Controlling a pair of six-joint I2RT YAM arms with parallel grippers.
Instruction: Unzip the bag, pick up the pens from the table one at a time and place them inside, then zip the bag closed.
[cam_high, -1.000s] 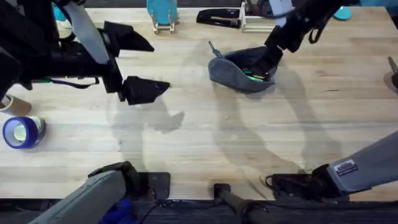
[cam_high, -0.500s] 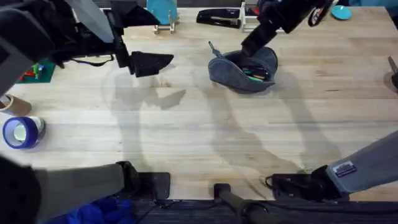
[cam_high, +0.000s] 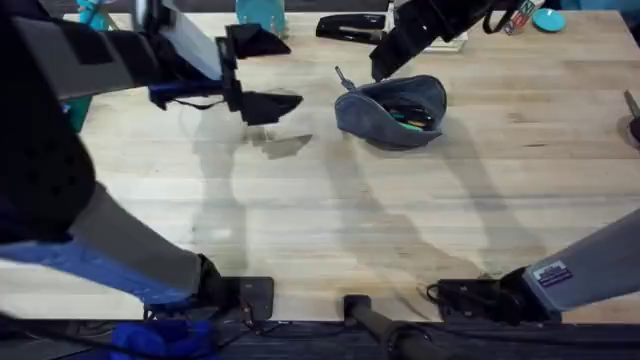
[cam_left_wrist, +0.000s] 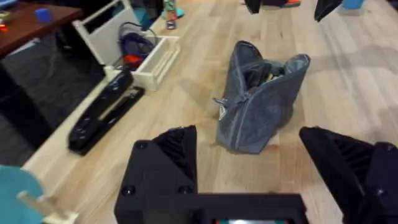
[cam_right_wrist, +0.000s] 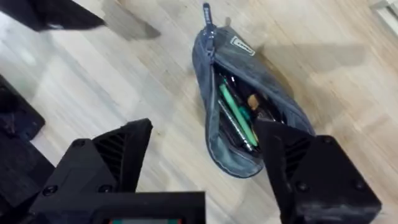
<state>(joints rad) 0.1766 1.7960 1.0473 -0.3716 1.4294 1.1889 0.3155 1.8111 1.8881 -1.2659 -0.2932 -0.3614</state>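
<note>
The grey bag (cam_high: 392, 112) lies at the far middle of the table (cam_high: 400, 220), its zipper open and its mouth gaping. Inside it the pens (cam_right_wrist: 235, 118) show, one green among dark ones. My right gripper (cam_high: 385, 58) hovers open just above the bag's (cam_right_wrist: 214, 149) zipper-pull end, holding nothing. My left gripper (cam_high: 270, 75) hangs open to the left of the bag, a short gap away, with nothing in it. In the left wrist view the bag (cam_left_wrist: 261, 106) stands ahead between the fingers (cam_left_wrist: 168, 155), its zipper pull (cam_left_wrist: 221, 109) toward me.
A black stapler (cam_high: 350, 28) and a white rack (cam_high: 425, 40) sit along the far edge behind the bag. A teal stand (cam_high: 262, 15) is left of them. My left arm (cam_high: 90, 120) spans the left side, large and close under the camera.
My right gripper has lifted out of the bag and drawn back toward its left end. My left gripper has swung right and farther back, closer to the bag.
</note>
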